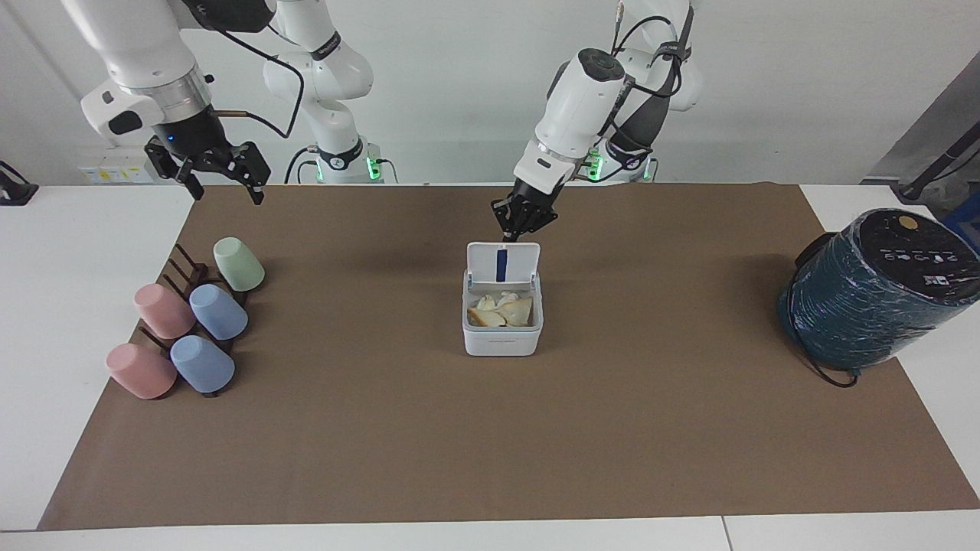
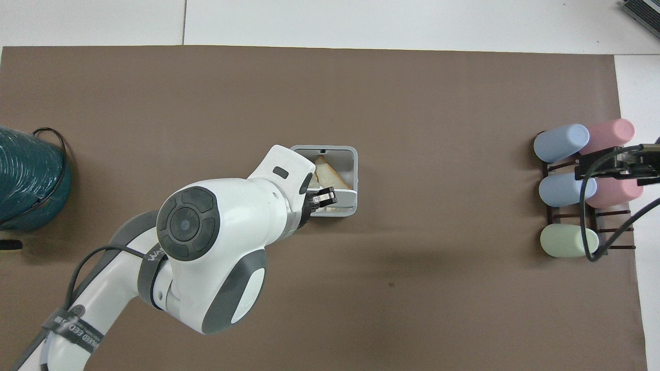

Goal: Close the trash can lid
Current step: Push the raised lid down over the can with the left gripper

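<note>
Left gripper (image 1: 519, 227) is hanging right above the raised lid's top edge; its jaws are pressed together.

The flat white square hinged lid (image 1: 503, 264) with a blue strip is standing upright on the small white square plastic trash can (image 1: 501, 335), mid-mat, scraps inside. Likely light and stiff: push the top edge, no grip needed; the can may slide. Right gripper (image 1: 222, 177), jaws spread, is waiting over the cup rack.

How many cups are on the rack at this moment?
5, all on the dark rack at the right arm's end: green cup nearest the robots, then a pink and blue pair, then another pink and blue pair. None looks hidden.
</note>
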Available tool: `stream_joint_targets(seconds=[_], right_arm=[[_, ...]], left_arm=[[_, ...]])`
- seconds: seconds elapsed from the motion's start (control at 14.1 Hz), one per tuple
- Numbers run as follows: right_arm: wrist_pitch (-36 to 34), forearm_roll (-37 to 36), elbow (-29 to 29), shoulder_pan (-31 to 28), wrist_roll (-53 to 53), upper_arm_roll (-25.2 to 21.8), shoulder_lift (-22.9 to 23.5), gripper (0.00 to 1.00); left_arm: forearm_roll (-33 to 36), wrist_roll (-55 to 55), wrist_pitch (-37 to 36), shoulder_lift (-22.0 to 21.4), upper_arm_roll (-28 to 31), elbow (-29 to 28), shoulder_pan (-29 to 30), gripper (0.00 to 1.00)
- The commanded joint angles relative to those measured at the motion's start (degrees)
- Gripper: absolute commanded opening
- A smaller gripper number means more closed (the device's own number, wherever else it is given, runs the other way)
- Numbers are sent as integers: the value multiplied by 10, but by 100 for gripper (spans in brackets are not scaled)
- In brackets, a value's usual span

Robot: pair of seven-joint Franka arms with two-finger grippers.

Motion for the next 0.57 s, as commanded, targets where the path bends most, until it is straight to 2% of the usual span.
stream_joint_targets(seconds=[0.0,0.5], right_arm=[[3,-1,-12,-2,-12,2,-12,100],[3,-2,-12,-2,-12,2,-12,100]], left_arm=[[-23,-2,50,14,3,-6,3,0],[-46,-1,127,40,3,-1,11,0]])
